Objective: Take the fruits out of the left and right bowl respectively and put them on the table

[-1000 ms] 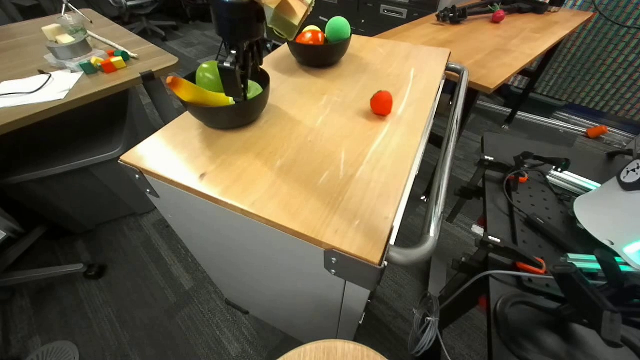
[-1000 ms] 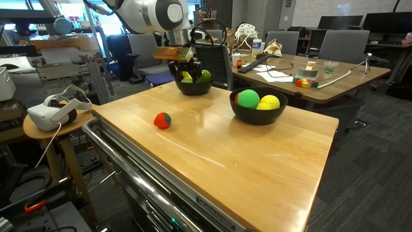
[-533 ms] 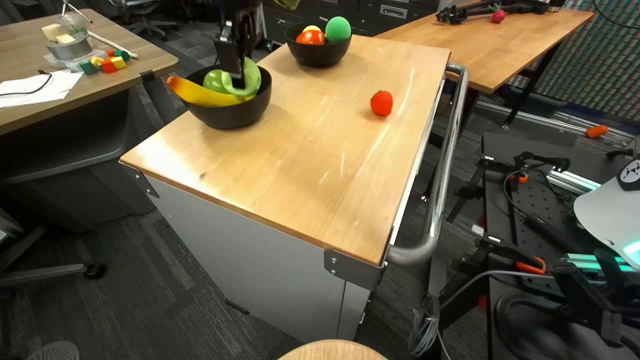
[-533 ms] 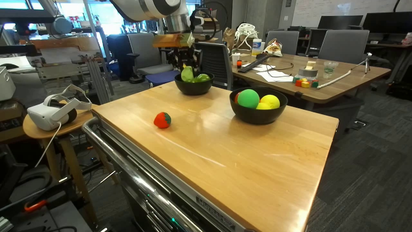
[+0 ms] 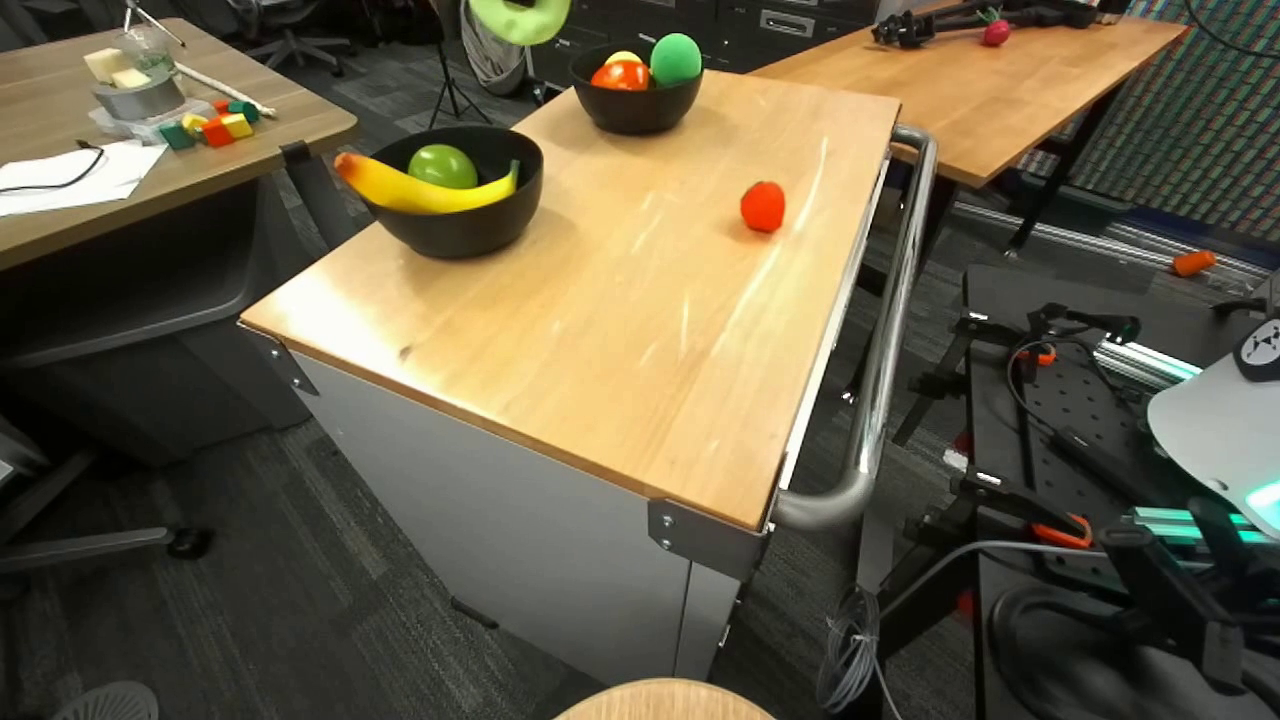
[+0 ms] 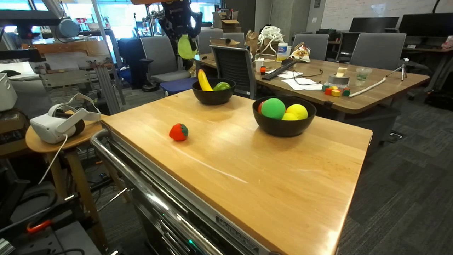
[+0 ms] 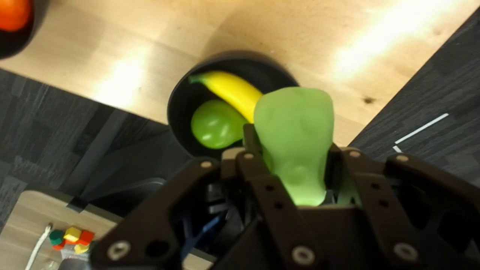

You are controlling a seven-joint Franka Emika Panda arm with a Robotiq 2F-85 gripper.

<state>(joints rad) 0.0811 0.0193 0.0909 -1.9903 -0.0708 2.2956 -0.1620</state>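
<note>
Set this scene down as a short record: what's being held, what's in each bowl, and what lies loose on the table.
Held: light green fruit, gripped between the fingers, raised clear of both bowls
Bowl A: banana, one end jutting past the rim; round green fruit beside it
Bowl B: green ball, red fruit, two yellow fruits
On the table: strawberry, apart from both bowls
Unclear: exact kind of the held fruit

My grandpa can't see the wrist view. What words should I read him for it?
The gripper holds a pale green fruit up close; behind it, a black bowl on a wooden table holds a yellow banana and a shiny green fruit. Another black bowl with an orange-red fruit peeks in, top left.
</note>
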